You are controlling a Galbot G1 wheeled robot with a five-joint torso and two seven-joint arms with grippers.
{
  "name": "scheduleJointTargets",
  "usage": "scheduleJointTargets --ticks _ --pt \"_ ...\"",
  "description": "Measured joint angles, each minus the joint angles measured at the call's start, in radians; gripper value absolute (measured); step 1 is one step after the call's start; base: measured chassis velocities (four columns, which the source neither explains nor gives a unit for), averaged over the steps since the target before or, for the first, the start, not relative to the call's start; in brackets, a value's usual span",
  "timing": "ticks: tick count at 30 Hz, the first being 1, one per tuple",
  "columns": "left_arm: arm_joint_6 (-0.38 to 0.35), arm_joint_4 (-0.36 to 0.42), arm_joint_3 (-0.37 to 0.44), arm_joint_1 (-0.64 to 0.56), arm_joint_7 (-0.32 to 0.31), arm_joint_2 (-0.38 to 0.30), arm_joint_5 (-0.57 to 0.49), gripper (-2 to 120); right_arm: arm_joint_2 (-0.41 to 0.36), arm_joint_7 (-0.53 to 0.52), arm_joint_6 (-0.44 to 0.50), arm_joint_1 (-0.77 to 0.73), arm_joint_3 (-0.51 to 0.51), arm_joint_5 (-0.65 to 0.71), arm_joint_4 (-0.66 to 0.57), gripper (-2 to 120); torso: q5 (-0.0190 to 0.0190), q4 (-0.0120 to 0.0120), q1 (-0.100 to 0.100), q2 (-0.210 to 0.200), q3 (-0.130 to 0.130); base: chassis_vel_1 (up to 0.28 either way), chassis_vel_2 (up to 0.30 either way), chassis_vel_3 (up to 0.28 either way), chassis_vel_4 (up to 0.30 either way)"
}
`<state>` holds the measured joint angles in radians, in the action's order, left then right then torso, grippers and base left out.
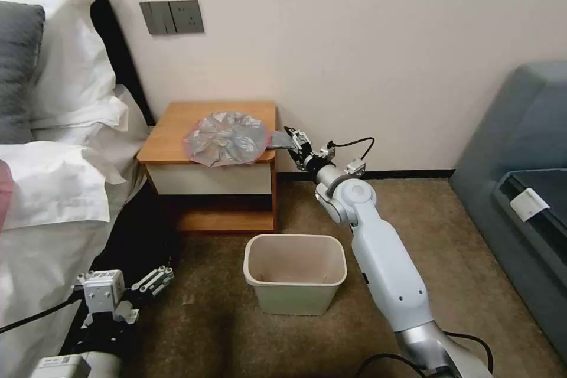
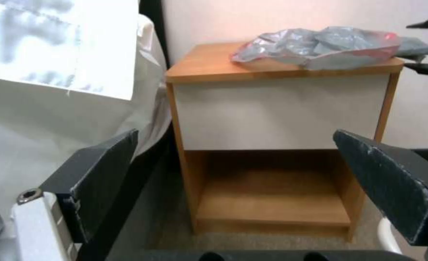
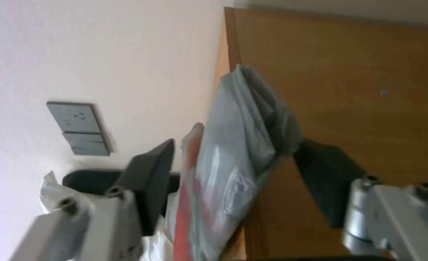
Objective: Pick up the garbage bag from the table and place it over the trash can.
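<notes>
One garbage bag, one table, one trash can, two grippers, perhaps three pillows.

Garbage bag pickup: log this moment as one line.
right gripper: open, straddling bag edge at table right side | left gripper: open, by bed | bin: unlined, on floor

Head view: high, looking forward and down, desk mid-distance. Left wrist view: about desk-top height, facing desk front. Right wrist view: close at desk's right edge. All share desk and bag.
</notes>
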<state>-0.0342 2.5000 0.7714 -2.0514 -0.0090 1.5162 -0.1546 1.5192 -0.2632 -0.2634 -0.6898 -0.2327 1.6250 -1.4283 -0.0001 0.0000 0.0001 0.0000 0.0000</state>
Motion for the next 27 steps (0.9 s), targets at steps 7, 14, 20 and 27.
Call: scheduleJointTargets --ticks 7,14,20,27 --pt "0.000 0.000 0.000 0.001 0.000 0.000 0.000 100 0.000 -0.006 0.002 -0.001 0.007 -0.011 0.002 37 0.0000 0.0000 0.000 0.000 0.000 0.000 0.000 0.000 0.000" --pt "0.000 0.000 0.000 0.002 0.000 0.000 -0.001 100 0.001 -0.026 0.017 0.002 0.011 -0.028 -0.007 6 0.0001 0.0001 0.000 0.000 0.000 0.000 0.000 0.000 0.000" --pt "0.000 0.000 0.000 0.004 -0.001 0.001 -0.001 100 -0.017 -0.098 0.030 -0.045 0.015 -0.024 -0.110 0 0.0001 0.0002 0.000 0.000 0.000 0.000 0.000 0.000 0.000" --pt "-0.007 0.000 -0.001 0.016 -0.004 0.003 -0.004 100 -0.098 -0.268 0.063 -0.222 0.058 0.003 -0.442 0 0.0002 -0.0001 0.000 0.000 0.000 0.000 0.000 0.000 0.000"
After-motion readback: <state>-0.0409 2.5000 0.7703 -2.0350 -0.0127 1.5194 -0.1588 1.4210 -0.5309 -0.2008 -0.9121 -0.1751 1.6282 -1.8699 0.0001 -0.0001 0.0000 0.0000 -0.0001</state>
